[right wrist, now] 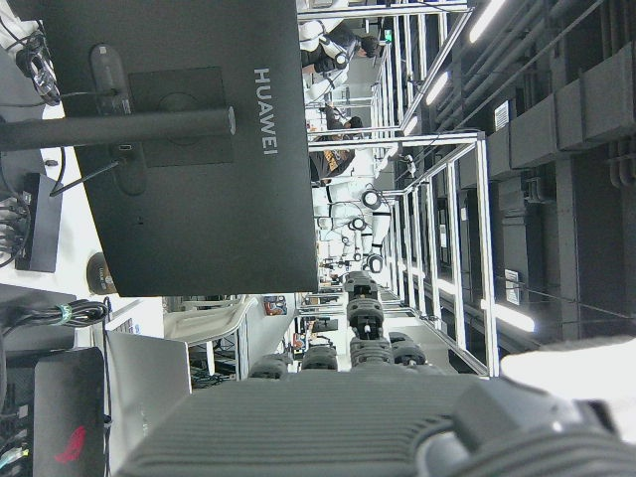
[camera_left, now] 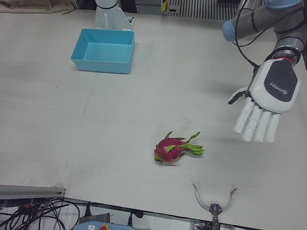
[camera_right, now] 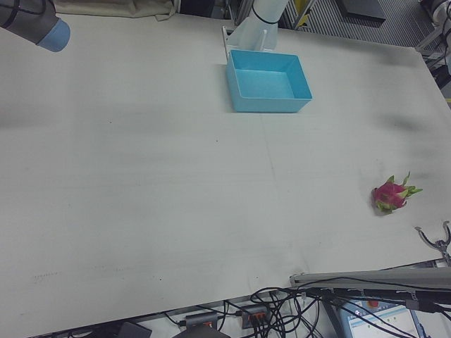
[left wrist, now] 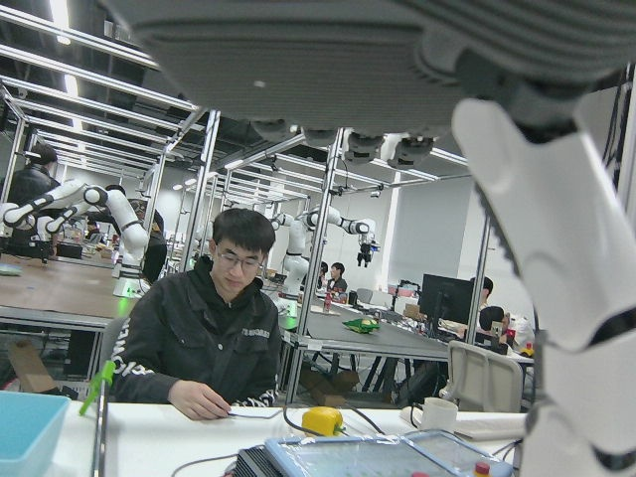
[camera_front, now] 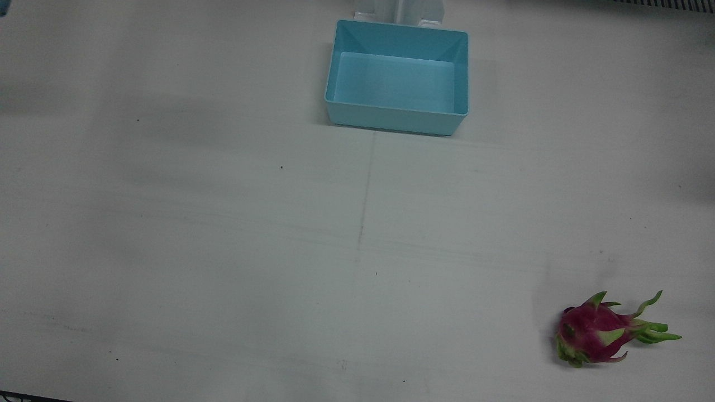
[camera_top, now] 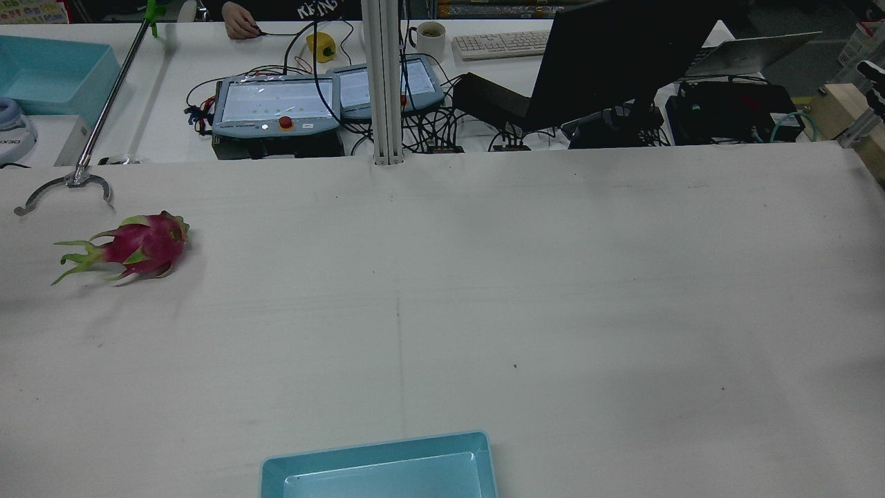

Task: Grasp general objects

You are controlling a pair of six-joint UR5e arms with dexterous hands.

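A pink dragon fruit with green scales (camera_front: 597, 332) lies on the white table near the operators' edge, on the robot's left side; it also shows in the rear view (camera_top: 138, 245), the left-front view (camera_left: 171, 149) and the right-front view (camera_right: 390, 196). My left hand (camera_left: 265, 103) hangs above the table to the right of the fruit in that view, apart from it, fingers spread and pointing level towards the operators' edge, holding nothing. Its palm and a white finger (left wrist: 556, 258) fill the top and right of the left hand view. My right hand shows as a dark palm (right wrist: 338, 427) in its own view; its fingertips show beyond it.
An empty light-blue bin (camera_front: 391, 120) stands at the robot's side of the table, mid-width (camera_top: 373, 446) (camera_left: 100, 65) (camera_right: 271, 104). A metal claw on a pole (camera_top: 69, 183) rests at the operators' edge near the fruit (camera_left: 215, 201). Part of the right arm (camera_right: 39, 24) is high at the far corner.
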